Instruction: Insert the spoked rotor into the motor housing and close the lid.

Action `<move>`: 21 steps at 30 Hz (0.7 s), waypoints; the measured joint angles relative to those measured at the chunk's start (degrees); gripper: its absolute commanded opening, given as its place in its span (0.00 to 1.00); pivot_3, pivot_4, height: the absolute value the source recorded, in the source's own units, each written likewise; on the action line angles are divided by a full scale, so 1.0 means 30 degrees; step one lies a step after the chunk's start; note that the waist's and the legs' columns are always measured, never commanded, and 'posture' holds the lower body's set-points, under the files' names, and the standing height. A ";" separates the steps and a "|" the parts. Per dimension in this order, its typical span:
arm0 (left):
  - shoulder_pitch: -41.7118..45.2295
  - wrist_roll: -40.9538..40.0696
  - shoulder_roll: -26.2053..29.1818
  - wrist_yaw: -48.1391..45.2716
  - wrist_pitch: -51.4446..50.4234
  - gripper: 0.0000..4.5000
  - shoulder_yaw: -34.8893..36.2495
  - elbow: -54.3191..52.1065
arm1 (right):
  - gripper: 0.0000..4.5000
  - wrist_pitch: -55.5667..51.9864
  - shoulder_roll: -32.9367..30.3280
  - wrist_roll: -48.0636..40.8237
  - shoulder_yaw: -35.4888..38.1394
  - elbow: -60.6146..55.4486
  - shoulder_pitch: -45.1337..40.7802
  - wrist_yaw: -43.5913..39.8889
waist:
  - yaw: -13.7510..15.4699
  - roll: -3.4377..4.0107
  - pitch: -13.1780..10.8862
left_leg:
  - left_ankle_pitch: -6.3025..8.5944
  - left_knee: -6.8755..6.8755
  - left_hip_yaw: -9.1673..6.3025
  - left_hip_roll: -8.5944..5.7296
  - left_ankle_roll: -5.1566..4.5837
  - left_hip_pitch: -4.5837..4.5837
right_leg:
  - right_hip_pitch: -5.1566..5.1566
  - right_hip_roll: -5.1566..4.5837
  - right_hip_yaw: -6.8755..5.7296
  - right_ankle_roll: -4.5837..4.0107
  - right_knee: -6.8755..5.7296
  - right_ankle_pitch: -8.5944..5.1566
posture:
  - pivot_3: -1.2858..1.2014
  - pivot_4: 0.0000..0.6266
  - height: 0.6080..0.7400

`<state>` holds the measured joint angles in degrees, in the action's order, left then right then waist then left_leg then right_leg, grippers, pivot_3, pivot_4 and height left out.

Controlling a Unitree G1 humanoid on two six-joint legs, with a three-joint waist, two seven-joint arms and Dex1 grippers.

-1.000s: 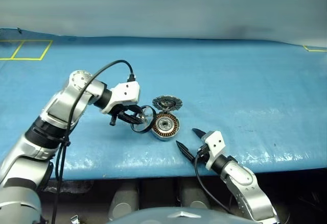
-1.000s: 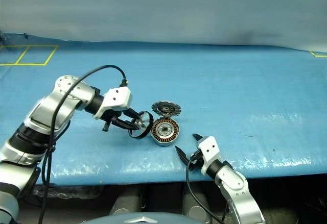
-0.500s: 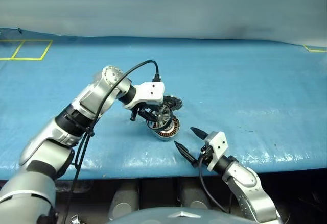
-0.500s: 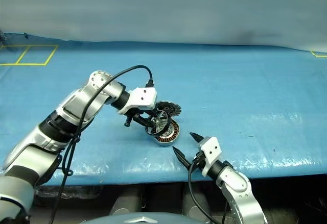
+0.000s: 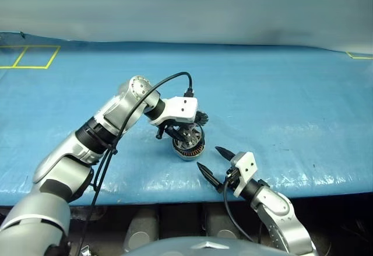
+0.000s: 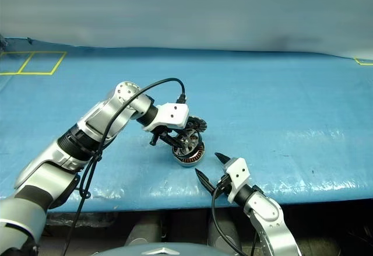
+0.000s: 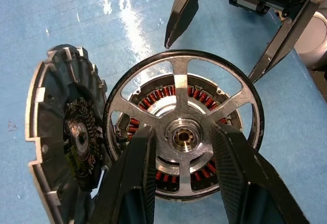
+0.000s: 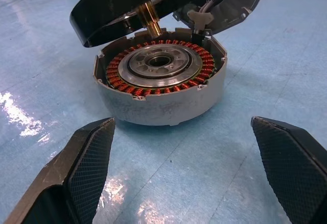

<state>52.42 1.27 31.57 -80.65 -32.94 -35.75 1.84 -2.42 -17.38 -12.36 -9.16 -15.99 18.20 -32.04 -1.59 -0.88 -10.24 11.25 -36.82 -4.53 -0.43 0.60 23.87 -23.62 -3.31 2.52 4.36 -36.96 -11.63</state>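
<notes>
My left gripper is shut on the spoked rotor, its fingers pinching the silver hub. The rotor hangs slightly tilted just above the motor housing, with its brass shaft over the centre bearing. Copper windings of the housing show between the spokes. The lid stands swung open on the housing's far side, its dark ribbed face showing. My right gripper is open near the table's front edge, just short of the housing, with nothing between its fingers.
The housing stands on a blue sheet that covers the table. Yellow tape squares mark the far left corner. The table's front edge runs under my right wrist.
My left arm has carried the rotor to the right, from beside the housing to just above it. The right gripper has stayed put and open.
</notes>
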 measured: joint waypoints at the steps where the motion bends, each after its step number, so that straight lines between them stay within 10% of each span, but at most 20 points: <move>1: 0.0000 0.0074 0.0005 -0.0057 0.0077 0.29 -0.0059 0.0014 | 1.00 0.0000 0.0011 0.0019 0.0000 0.0000 0.0016 0.0021 | 0.0002 0.0000 0.0000 | 0.0000 -0.0001 -0.0001 0.0000 0.0000 -0.0001 | 0.0002 -0.0001 0.0000 0.0000 0.0000 0.0000 | 0.52 0.24 1.00; 21: -0.0001 0.0986 -0.0046 -0.0227 0.1580 0.29 -0.0300 0.1397 | 1.00 0.0208 0.0258 0.0194 -0.0021 0.0056 0.0040 0.0439 | -0.0010 0.0000 0.0000 | 0.0001 -0.0001 -0.0002 0.0001 -0.0001 -0.0005 | 0.0003 0.0000 -0.0001 0.0000 -0.0002 0.0000 | 0.52 0.24 1.00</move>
<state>52.42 4.23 31.43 -81.33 -28.20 -36.65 6.03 -1.80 -16.60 -11.77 -9.22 -15.82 18.32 -30.72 -1.62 -0.88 -10.24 11.25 -36.82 -4.53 -0.42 0.59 23.85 -23.61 -3.31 2.52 4.36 -36.97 -11.63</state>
